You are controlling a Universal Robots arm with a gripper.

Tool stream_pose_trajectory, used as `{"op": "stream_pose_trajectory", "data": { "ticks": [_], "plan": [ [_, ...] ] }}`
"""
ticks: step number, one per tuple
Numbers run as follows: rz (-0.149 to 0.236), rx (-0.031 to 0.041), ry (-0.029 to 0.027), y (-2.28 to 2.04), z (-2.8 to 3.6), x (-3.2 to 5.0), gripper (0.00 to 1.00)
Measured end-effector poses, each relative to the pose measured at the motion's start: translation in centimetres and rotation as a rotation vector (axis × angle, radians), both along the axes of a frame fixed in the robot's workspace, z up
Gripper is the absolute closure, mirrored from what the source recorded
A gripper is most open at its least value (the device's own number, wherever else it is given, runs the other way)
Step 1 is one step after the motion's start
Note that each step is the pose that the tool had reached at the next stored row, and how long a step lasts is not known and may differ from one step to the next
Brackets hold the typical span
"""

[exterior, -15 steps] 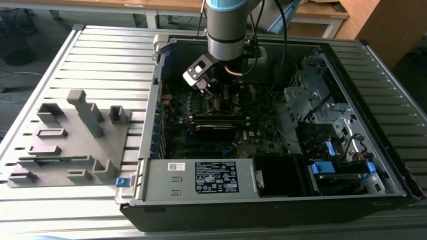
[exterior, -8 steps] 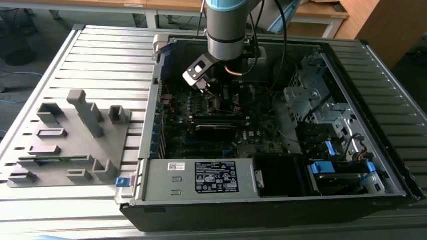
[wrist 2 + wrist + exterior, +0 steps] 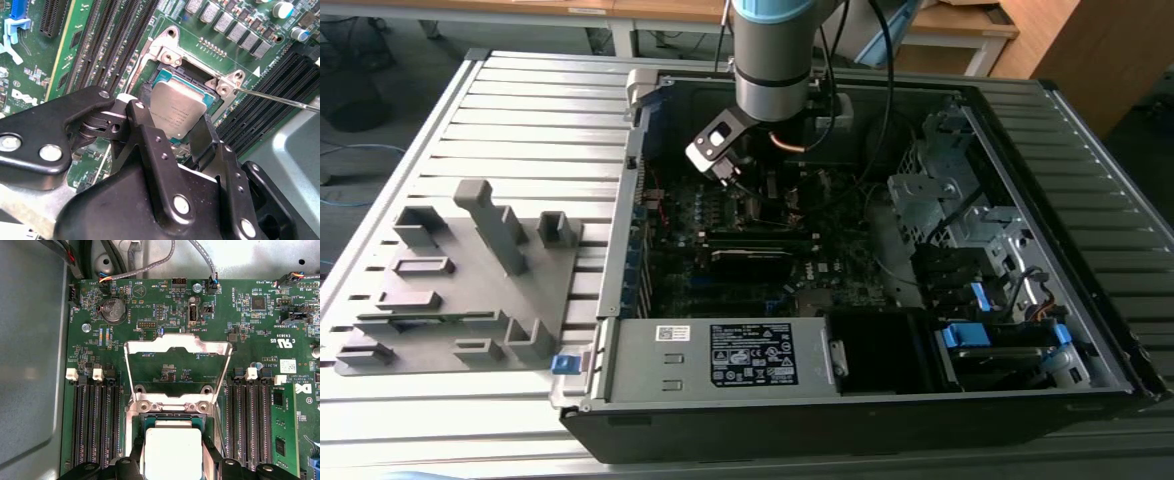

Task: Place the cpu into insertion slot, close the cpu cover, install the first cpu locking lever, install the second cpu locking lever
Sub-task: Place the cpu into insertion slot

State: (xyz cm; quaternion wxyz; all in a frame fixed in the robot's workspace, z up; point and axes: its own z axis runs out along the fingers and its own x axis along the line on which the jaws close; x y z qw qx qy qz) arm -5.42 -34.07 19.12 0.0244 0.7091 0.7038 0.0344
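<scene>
The cpu [image 3: 177, 112] sits between the two black fingers [image 3: 150, 135] of the hand [image 3: 175, 119], which is closed on its opposite edges. In the second wrist view the chip is tilted, its dull silver top facing up. It is held just over the insertion slot [image 3: 170, 75], whose dark socket and thin rim show beyond its far edge. Whether the chip touches the socket cannot be told.

Exterior view, from its left to its right:
- A grey fixture [image 3: 467, 280] with upright blocks lies on the slatted tabletop [image 3: 520, 110] at the left.
- The open computer case [image 3: 854, 430] fills the centre and right. A white-labelled power supply box [image 3: 720, 355] lies along its lower edge.
- The arm [image 3: 774, 60] comes down from the upper centre into the case, over the motherboard.
- Metal drive bays [image 3: 934, 200] occupy the right side of the case.

In the first wrist view the cpu [image 3: 172, 452] shows pale between the fingers. The cpu cover [image 3: 177, 342] is swung open, its silver window frame lying back over the green board beyond the socket. Long black memory slots [image 3: 95, 425] flank the socket on both sides. A thin silver rod [image 3: 280, 99] runs out from a corner bracket of the socket.
</scene>
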Motion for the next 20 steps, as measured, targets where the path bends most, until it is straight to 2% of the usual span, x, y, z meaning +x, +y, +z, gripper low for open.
{"op": "stream_pose_trajectory", "data": {
  "ticks": [20],
  "plan": [
    [0.000,0.0014,-0.0008,0.02,-0.14,0.02,0.45]
  ]
}}
